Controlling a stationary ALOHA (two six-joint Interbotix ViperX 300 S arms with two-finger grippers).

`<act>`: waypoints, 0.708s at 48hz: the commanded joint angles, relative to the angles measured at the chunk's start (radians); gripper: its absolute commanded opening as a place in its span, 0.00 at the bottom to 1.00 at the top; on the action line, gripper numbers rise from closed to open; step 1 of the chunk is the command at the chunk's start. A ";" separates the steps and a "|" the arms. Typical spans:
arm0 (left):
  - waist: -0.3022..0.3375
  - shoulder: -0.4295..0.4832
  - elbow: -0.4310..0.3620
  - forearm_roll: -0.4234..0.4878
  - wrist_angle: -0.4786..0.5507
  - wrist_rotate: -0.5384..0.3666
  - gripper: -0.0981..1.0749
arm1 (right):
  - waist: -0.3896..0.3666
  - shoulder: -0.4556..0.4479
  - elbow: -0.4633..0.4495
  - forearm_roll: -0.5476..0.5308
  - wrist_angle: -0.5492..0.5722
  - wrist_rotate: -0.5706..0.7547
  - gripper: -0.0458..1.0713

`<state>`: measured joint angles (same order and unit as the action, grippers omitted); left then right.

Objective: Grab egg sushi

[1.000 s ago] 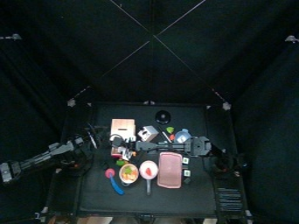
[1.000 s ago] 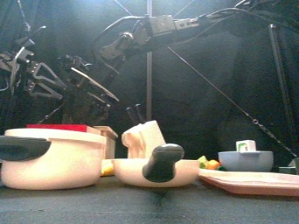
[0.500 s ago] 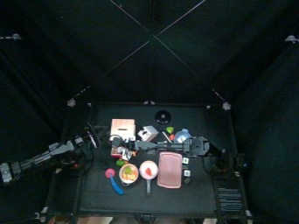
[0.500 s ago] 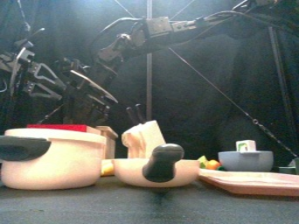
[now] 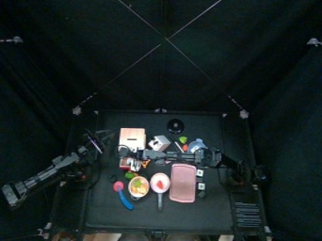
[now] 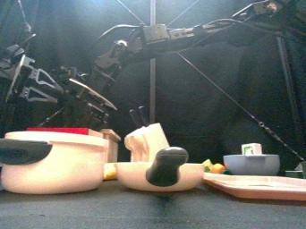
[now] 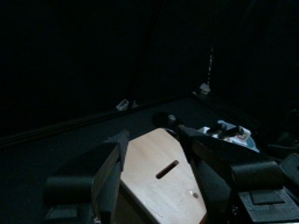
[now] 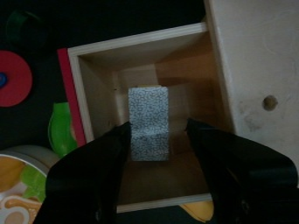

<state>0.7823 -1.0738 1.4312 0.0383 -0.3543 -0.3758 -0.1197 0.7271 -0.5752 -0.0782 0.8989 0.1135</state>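
R gripper (image 8: 158, 131) hanging over wooden box (image 8: 140, 40), pointing down into it, jaws spread wide, nothing pinched. Grey speckled block (image 8: 149, 109) lying on box floor, showing between the jaws; whether it's touching them, can't tell. Red disc (image 8: 14, 77) & green piece (image 8: 62, 122) lying just outside box. Re egg sushi: can't pick it out w/ certainty in any view. L gripper (image 7: 160, 140) hovering at table's left edge, jaws apart & empty, facing twd a wooden board (image 7: 163, 175). Front view: white pot (image 6: 54, 161), pan (image 6: 162, 170), pink tray (image 6: 257, 185) sitting along front edge.
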 commanded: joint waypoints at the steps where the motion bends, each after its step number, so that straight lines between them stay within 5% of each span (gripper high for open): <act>1: 0.006 0.005 -0.011 -0.002 -0.011 0.003 0.82 | -0.015 -0.025 -0.018 0.006 0.005 -0.003 0.84; 34: 0.002 0.005 -0.009 -0.003 -0.003 0.003 0.82 | -0.055 0.012 -0.089 0.052 0.120 -0.025 0.84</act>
<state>0.7823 -1.0738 1.4358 0.0368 -0.3543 -0.3758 -0.1442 0.7532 -0.6289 -0.0307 0.9894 0.0997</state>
